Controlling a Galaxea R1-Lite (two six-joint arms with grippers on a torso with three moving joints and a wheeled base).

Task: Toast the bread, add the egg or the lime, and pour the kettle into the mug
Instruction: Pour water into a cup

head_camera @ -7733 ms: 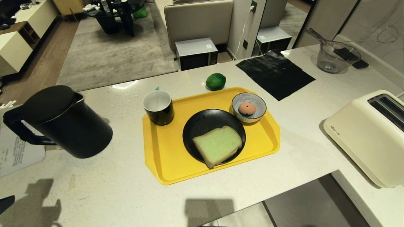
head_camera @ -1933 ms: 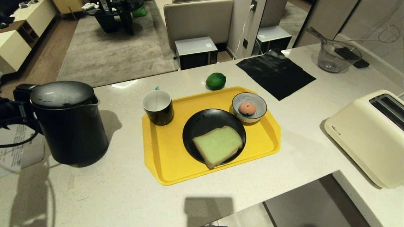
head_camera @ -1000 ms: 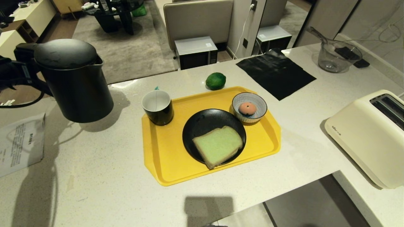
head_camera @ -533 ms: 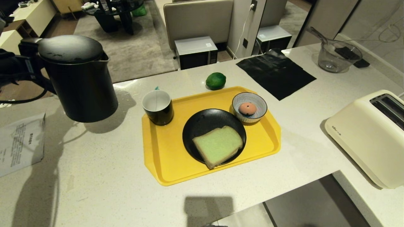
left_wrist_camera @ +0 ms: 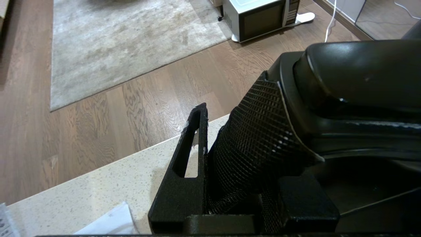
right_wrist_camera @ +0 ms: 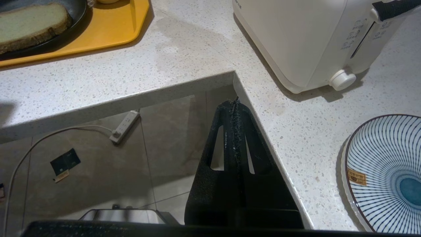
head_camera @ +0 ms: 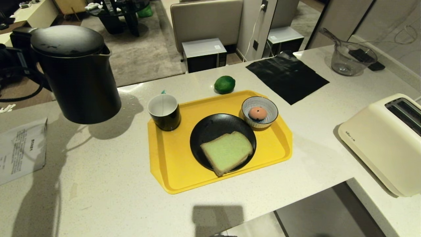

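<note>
Speckled white counter (head_camera: 98, 184), rug and wood floor beyond; left gripper (left_wrist_camera: 230, 158) clamps lifted kettle (head_camera: 77, 75) handle near counter's left edge.

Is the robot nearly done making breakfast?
Partly. The bread already lies on the black plate, and the egg sits in its striped bowl. Now the left gripper holds the kettle in the air beside the mug. Pouring is left.

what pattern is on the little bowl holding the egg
Fine blue-and-white radiating stripes on the bowl, clearest in the head view.
</note>
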